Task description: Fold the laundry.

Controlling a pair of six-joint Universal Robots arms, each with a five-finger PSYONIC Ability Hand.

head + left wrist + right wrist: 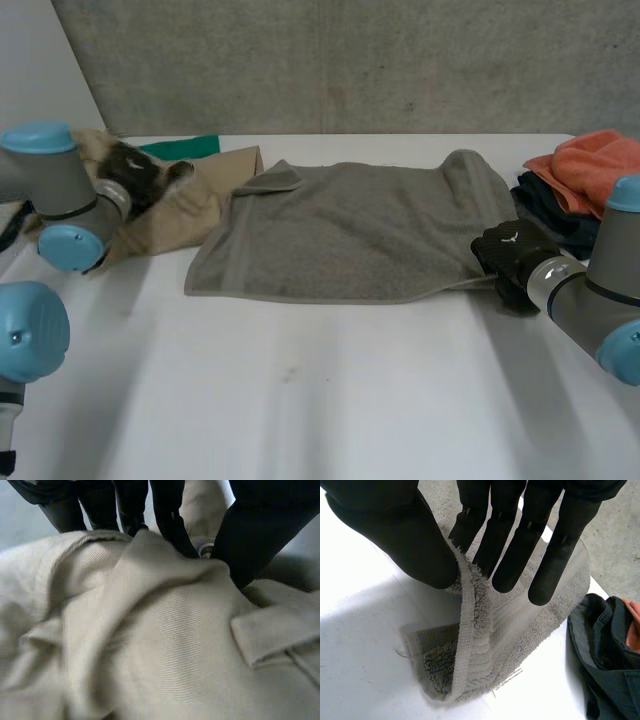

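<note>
towel (470,650) pinched by right robot hand (395,530), garment (165,645) by left robot hand (260,530)

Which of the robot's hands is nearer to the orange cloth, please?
Right. The right hand pinches a corner of the grey towel, close beside the orange cloth; the left hand grips the beige garment on the towel's other side.

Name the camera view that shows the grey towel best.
The head view: the grey towel shows whole, spread on the table. The right wrist view gives one corner, pinched by thumb and fingers of the right robot hand. The left wrist view faces the beige garment instead.
</note>
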